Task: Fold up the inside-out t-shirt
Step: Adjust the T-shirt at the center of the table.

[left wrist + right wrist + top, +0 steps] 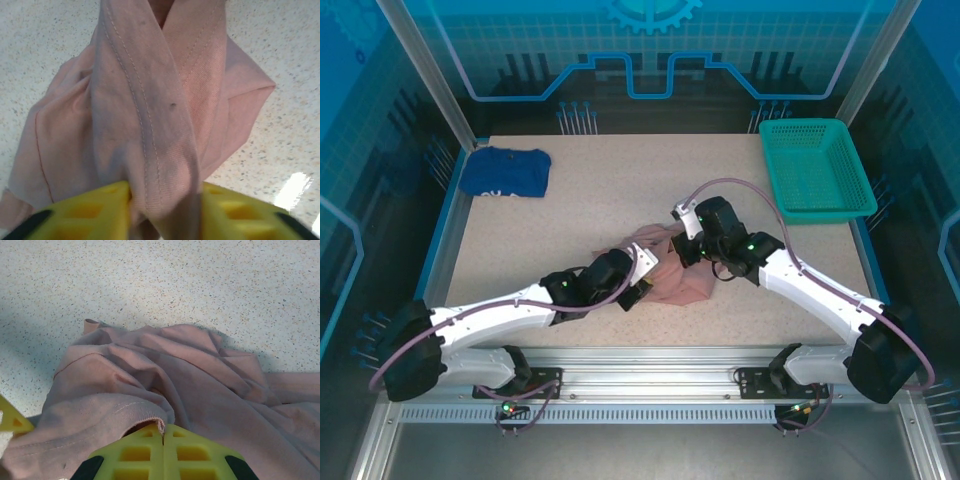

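Remote view of the bench, read from the near edge outward. At the front rail, my two arms reach inward from their bases and meet over the inside-out t-shirt (675, 282), a crumpled dusty-pink heap lying just forward of the middle of the speckled table (620, 195).

The left gripper (165, 212) comes at the heap from its near left side. In the left wrist view, its yellow fingers (100, 212) are closing on a thick, stitched band of the pink cloth, which rises between them and away across the frame. A sleeve-like flap falls to the right of that band.

The right gripper (163, 437) sits at the far right edge of the heap. Its jaws are pressed together, with a hemmed edge of the shirt nipped at the line where they meet. Loose folds spread beyond them onto bare tabletop.

Farther back, well apart from the shirt, I see a dark blue garment (505, 171) bunched at the far left corner and a green basket (815, 165) at the far right corner.
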`<move>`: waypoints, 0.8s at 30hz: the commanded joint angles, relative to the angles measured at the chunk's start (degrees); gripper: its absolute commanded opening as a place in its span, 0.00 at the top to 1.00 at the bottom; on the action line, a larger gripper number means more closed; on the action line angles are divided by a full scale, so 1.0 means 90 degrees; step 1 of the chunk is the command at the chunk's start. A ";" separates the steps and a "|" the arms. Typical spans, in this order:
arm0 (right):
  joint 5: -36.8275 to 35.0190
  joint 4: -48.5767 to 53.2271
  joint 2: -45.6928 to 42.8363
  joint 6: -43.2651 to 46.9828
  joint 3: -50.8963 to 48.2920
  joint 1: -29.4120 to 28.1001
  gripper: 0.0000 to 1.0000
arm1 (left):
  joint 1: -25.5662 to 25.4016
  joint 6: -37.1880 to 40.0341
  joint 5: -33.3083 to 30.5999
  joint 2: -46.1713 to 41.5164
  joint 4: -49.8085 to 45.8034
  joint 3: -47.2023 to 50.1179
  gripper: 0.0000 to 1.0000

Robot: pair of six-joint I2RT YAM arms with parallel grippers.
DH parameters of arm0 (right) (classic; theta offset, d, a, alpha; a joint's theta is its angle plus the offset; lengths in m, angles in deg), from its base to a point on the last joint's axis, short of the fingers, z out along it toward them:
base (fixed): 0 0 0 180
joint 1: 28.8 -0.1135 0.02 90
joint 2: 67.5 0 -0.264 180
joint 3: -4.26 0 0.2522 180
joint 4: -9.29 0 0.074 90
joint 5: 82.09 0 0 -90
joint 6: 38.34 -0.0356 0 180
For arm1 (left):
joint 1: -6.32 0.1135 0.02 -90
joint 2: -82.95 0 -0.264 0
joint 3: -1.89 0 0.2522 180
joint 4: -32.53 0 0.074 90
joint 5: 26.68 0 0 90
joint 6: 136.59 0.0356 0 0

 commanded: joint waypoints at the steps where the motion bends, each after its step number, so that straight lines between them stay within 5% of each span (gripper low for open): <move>1: 0.0123 0.0008 -0.0114 -0.0073 0.0046 0.0143 1.00 | -0.0036 0.0133 -0.0355 0.0001 -0.0077 -0.0124 0.81; 5: 0.0288 0.0061 -0.0190 -0.0172 0.0123 0.0219 1.00 | 0.0020 -0.0183 -0.0304 -0.0416 -0.0036 0.0072 1.00; 9: 0.0263 0.0420 -0.0026 -0.0206 0.0354 0.0214 0.98 | 0.0462 -0.0898 0.0612 -0.1087 0.0069 0.0413 1.00; 12: 0.0353 0.0647 0.0045 -0.0156 0.0505 0.0215 0.82 | 0.0833 -0.1253 0.1163 -0.1489 0.0222 0.0739 1.00; 17: 0.1199 0.0866 -0.0335 0.0101 0.0643 0.0300 0.61 | 0.1169 -0.1407 0.1414 -0.1789 0.0290 0.1129 1.00; 24: 0.1968 0.0735 -0.0556 0.0285 0.0310 0.0799 0.53 | 0.1386 -0.1528 0.1479 -0.1910 0.0345 0.1423 1.00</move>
